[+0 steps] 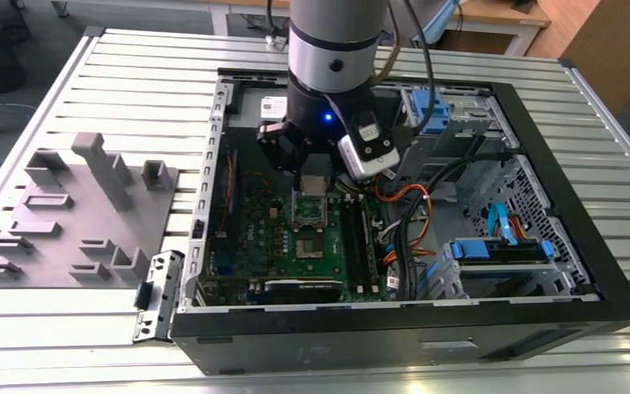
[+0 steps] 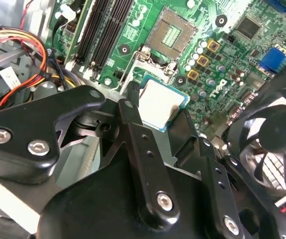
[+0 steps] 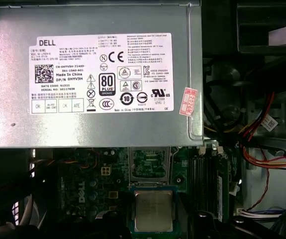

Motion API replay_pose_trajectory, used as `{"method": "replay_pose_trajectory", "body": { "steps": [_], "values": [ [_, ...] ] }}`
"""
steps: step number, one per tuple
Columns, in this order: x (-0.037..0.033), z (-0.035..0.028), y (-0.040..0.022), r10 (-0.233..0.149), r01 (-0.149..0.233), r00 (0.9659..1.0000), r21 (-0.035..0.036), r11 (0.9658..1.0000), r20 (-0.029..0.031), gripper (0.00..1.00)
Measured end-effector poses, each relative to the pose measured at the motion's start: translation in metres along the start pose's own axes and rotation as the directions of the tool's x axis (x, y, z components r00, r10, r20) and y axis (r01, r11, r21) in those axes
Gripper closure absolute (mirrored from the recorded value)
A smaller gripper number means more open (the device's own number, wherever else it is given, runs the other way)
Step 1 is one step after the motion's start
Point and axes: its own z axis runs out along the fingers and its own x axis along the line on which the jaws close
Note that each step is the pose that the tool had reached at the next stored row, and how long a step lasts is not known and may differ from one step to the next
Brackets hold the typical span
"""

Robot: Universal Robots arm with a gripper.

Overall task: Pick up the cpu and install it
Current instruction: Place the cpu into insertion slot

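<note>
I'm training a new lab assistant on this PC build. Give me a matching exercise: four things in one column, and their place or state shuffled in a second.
1 cpu
2 power supply
3 socket
4 grey fixture block

A outside the case, at the exterior view's left
B empty, on the green board
C gripped in the tool
D silver box with a white label

Pairs: 1-C, 2-D, 3-B, 4-A

Bright overhead light — glare on table (image 1: 413, 384).
</note>
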Motion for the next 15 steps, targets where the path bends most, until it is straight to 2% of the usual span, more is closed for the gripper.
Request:
{"method": "replay_pose_trajectory", "body": {
  "steps": [15],
  "values": [
    [-0.0001, 0.0265, -0.0151, 0.000, 0.000, 1.0000, 0.0001, 1.0000, 0.0001, 0.53]
  ]
}}
